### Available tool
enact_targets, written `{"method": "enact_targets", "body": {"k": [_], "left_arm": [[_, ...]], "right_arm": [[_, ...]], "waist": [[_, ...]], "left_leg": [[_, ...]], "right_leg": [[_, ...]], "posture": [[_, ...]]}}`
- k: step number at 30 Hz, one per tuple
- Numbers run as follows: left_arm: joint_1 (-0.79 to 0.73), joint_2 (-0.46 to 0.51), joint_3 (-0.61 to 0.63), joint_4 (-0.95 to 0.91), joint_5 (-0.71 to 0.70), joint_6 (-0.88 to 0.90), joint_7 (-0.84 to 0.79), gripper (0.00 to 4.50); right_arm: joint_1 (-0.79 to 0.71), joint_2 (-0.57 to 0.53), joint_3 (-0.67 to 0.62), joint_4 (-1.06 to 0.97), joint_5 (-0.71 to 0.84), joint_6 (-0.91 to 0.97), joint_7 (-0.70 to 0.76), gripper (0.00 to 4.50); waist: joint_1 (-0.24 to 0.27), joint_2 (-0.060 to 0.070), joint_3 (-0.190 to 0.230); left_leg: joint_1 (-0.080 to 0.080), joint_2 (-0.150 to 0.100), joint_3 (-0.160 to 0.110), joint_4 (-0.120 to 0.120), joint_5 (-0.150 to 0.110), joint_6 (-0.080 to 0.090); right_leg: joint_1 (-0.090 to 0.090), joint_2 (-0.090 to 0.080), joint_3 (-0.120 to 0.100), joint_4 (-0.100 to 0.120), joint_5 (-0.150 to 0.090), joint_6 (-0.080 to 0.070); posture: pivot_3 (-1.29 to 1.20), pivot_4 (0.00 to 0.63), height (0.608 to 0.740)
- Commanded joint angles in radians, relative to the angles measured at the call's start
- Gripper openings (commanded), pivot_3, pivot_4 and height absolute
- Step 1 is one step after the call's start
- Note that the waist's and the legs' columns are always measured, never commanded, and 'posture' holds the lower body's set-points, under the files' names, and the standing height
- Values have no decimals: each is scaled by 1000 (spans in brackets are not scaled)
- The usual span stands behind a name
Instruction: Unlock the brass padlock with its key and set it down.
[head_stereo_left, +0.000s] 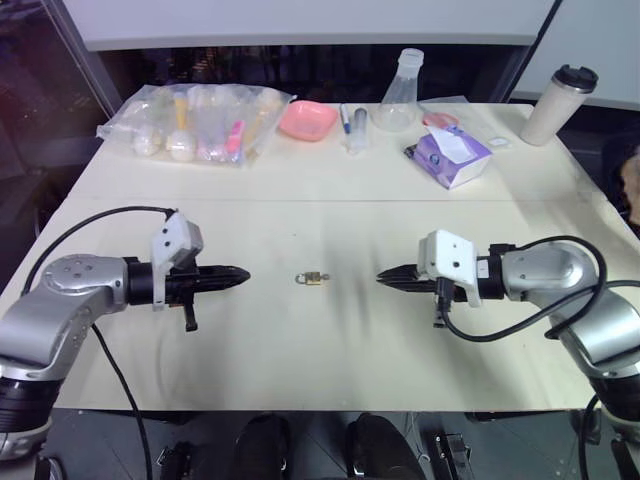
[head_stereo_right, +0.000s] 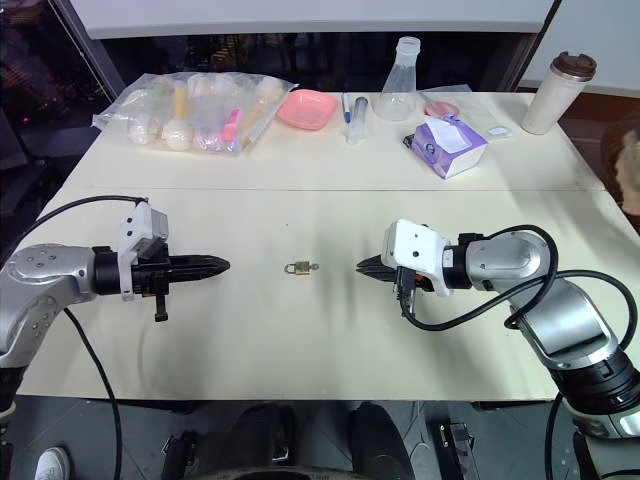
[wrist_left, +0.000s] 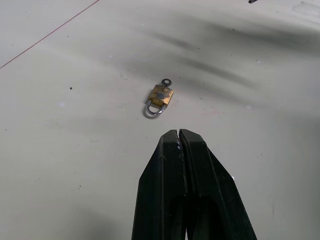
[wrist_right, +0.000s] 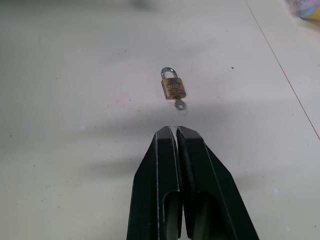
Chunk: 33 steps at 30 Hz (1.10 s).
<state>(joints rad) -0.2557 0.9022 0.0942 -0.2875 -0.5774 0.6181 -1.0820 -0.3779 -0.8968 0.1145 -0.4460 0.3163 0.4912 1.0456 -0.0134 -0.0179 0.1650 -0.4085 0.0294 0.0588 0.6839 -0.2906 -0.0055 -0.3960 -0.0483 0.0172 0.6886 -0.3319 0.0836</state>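
Note:
The brass padlock (head_stereo_left: 312, 278) lies flat on the cream table (head_stereo_left: 320, 340), midway between my two grippers. Its silvery shackle (wrist_left: 153, 110) faces my left gripper, and the small key (wrist_right: 179, 104) sticks out of its body toward my right gripper. My left gripper (head_stereo_left: 243, 274) hovers a short way to the padlock's left, pointing at it, shut and empty. On the padlock's other side my right gripper (head_stereo_left: 381, 277) points back at it, shut on nothing. Both wrist views show the padlock (wrist_left: 160, 95) just beyond closed fingertips (wrist_right: 176, 131).
Along the table's far edge lie a clear bag of small items (head_stereo_left: 195, 122), a pink dish (head_stereo_left: 306, 119), a glass flask (head_stereo_left: 398, 95), a purple tissue pack (head_stereo_left: 452, 156) and a lidded tumbler (head_stereo_left: 558, 103). A seam (head_stereo_left: 320, 199) crosses the table.

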Motion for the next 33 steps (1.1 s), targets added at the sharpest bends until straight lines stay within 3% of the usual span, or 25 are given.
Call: {"method": "enact_targets", "body": {"k": [1, 31, 33], "left_arm": [[1, 15, 26, -6, 5, -23, -11, 0], [-60, -14, 7, 25, -1, 4, 0, 0], [-75, -27, -13, 40, 15, -1, 1, 528]], "right_arm": [[-21, -1, -12, -14, -6, -18, 2, 106], [-38, 12, -14, 0, -27, -24, -8, 106], [-39, 14, -14, 0, -28, -25, -11, 0]], "waist": [[0, 0, 0], [0, 0, 0], [1, 0, 0]], "left_leg": [[0, 0, 0, 0, 0, 0], [0, 0, 0, 0, 0, 0], [0, 0, 0, 0, 0, 0]], "right_leg": [[0, 0, 0, 0, 0, 0], [0, 0, 0, 0, 0, 0], [0, 0, 0, 0, 0, 0]], "posture": [[0, 150, 715], [0, 150, 715], [0, 150, 715]]}}
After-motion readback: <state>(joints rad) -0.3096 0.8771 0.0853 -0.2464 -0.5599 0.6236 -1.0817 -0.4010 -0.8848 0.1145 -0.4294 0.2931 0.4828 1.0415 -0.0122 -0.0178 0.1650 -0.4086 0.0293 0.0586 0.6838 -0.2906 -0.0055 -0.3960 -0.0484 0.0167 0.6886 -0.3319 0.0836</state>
